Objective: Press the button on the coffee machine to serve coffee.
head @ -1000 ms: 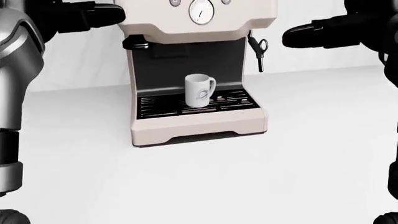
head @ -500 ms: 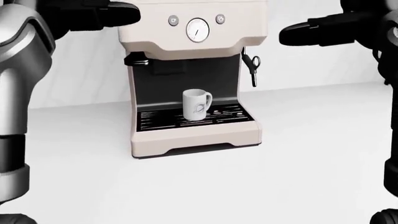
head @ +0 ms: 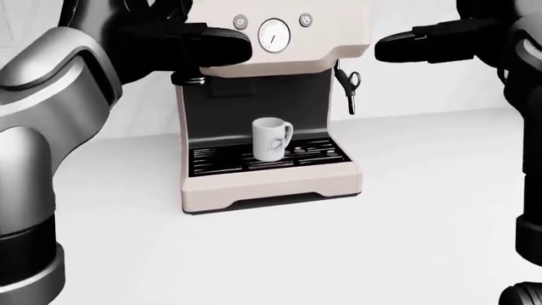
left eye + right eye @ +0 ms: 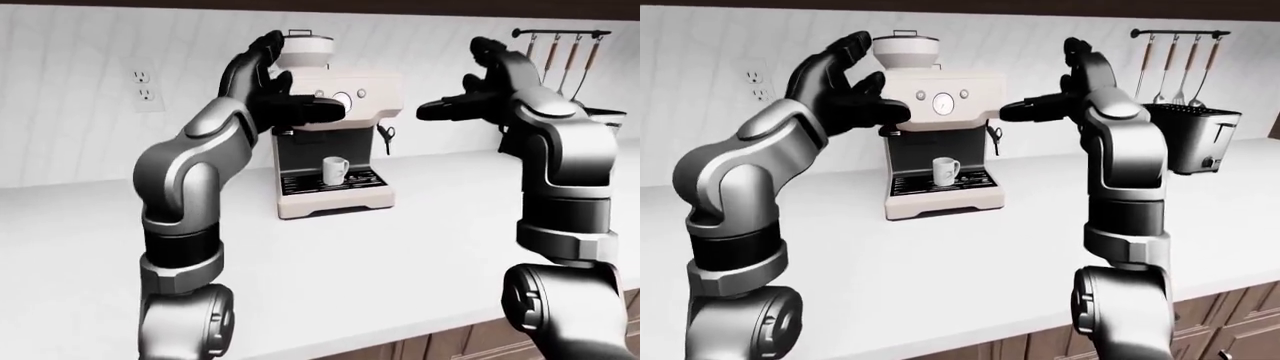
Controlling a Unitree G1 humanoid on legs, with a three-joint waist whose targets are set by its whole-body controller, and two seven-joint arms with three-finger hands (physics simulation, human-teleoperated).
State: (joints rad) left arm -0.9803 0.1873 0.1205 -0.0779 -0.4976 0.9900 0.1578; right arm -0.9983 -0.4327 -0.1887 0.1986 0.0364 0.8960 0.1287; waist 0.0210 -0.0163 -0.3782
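Left hand [image 3: 190, 41] has swung across the coffee machine [image 3: 271, 101], fingers spread, empty; right hand [image 3: 424, 41] almost still to the machine's right, also empty. Rigid, heavy unit; press button [image 3: 241, 22] squarely.

No legible text or labels anywhere.

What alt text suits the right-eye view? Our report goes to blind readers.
Both black robot hands, left hand and right hand, hover open beside a cream coffee machine with a white mug on its drip tray, on a white counter.
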